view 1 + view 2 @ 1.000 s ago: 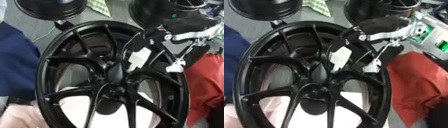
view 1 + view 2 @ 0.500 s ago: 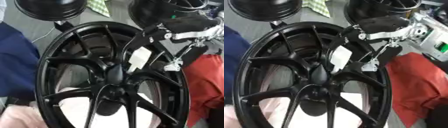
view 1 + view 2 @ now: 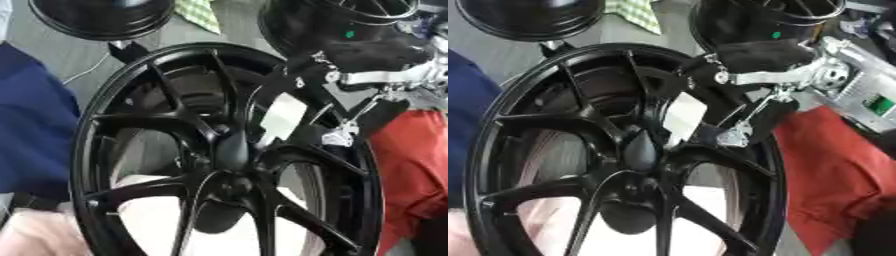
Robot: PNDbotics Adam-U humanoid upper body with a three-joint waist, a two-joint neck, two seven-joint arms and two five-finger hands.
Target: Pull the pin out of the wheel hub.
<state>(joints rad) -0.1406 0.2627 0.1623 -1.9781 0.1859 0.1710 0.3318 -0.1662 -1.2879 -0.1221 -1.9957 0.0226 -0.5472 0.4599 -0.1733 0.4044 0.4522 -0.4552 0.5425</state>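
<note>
Wheel hub (image 3: 219,160): black, spoked, filling the view, unmoved. My right hand (image 3: 750,107): reaching in from upper right, slightly deeper than before; fingers seemingly pinching a pale piece (image 3: 682,116) between the spokes.

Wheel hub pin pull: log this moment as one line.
right hand: reaching between spokes near hub | black wheel: lying flat | pin: not discernible | left hand: out of view

Glossy blk metal wheel hub (image 3: 219,150), matt red cloth (image 3: 833,175)
</note>
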